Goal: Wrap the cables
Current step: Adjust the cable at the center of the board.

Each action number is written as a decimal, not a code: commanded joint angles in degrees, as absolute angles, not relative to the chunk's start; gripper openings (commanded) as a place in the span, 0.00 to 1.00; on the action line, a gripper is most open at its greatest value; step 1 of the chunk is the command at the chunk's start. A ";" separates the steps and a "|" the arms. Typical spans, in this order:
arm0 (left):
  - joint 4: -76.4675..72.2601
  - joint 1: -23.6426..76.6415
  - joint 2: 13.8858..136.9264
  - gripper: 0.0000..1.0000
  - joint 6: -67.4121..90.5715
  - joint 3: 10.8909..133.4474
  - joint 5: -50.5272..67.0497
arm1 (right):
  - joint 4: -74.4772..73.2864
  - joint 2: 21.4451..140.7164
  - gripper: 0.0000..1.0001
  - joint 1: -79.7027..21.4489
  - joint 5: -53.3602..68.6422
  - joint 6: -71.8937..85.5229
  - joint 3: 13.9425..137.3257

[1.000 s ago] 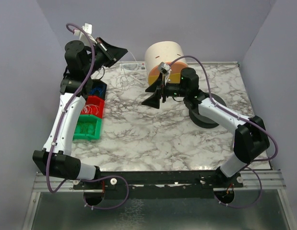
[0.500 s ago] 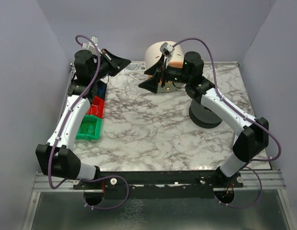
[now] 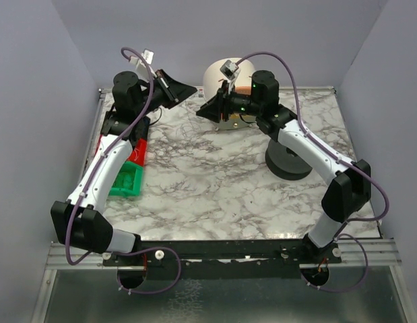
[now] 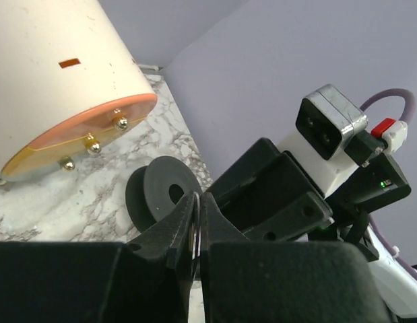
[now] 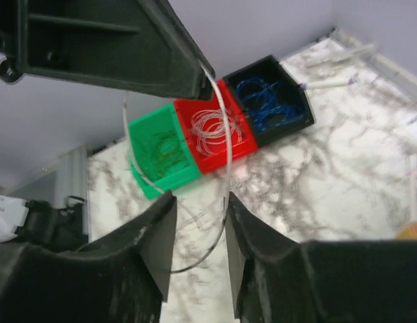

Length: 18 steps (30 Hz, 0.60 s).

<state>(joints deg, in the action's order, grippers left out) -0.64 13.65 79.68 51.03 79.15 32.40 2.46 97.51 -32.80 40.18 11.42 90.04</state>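
Note:
A thin pale cable (image 5: 228,134) hangs in a loop from the tip of my left gripper (image 3: 193,89), which is shut on it. In the left wrist view the strand (image 4: 197,232) shows pinched in the left gripper (image 4: 198,198). My right gripper (image 3: 201,113) is just in front of the left one, above the back of the table. Its jaws (image 5: 199,196) stand a little apart, and the loop passes through the gap, close to the right finger (image 5: 238,222). The dark grey spool (image 3: 289,161) lies on the table under the right arm.
A big cream cylinder (image 3: 228,73) with an orange face stands at the back centre, right behind both grippers. Green (image 3: 125,180) and red (image 3: 137,151) bins line the left edge, and the right wrist view also shows a black bin (image 5: 269,101) with blue wire.
The left arm has moved right and down and the right arm has risen, bringing the grippers tip to tip. The right jaws have narrowed from wide open around the cable loop.

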 commanded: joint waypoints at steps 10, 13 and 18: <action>17.23 12.34 78.95 0.99 22.42 91.35 23.51 | -13.22 86.24 0.01 -32.38 28.64 -9.14 93.74; 15.48 10.33 78.35 0.99 20.37 89.28 24.68 | -14.70 82.52 0.01 -32.26 27.81 -12.65 90.74; 17.78 10.11 80.35 0.99 8.85 87.02 22.54 | -13.04 75.55 0.14 -32.26 27.53 -16.94 80.22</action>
